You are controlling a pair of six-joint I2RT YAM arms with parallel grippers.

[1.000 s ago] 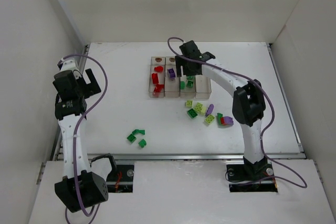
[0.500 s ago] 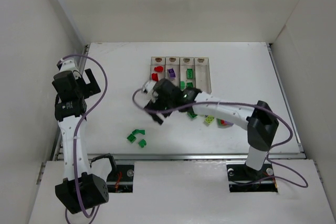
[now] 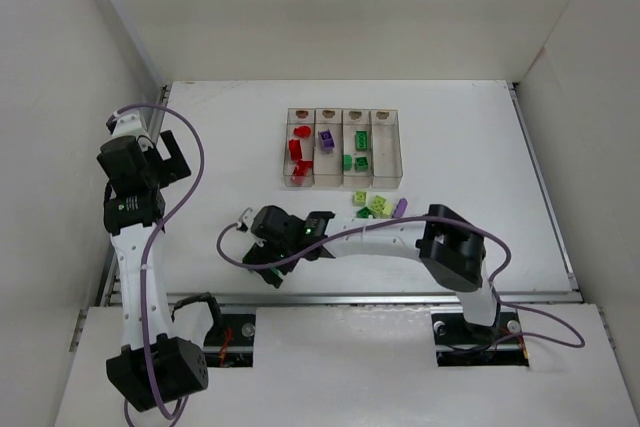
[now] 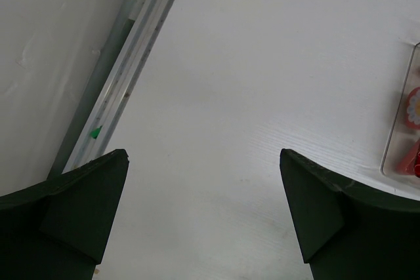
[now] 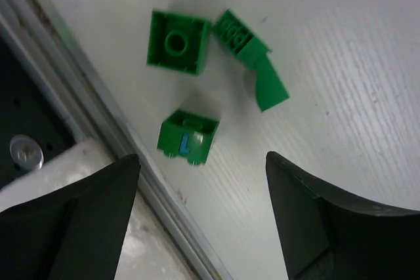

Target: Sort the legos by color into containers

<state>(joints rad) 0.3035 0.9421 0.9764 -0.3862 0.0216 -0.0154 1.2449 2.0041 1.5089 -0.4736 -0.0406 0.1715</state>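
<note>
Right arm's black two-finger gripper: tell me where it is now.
The right gripper hovers open at the white table's near edge, left of centre, directly above three dark green plastic lego bricks beside the metal rail.

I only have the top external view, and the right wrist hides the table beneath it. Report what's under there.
Observer: Three dark green legos lie loose on the table ahead of the open right fingers; none is gripped.
Operator: Name the one nearest the edge rail.
Observer: The tipped brick, hollow side showing, close to the rail.
Operator: Now the left side.
Observer: The left fingers are open over bare table; red legos show in a container.
</note>
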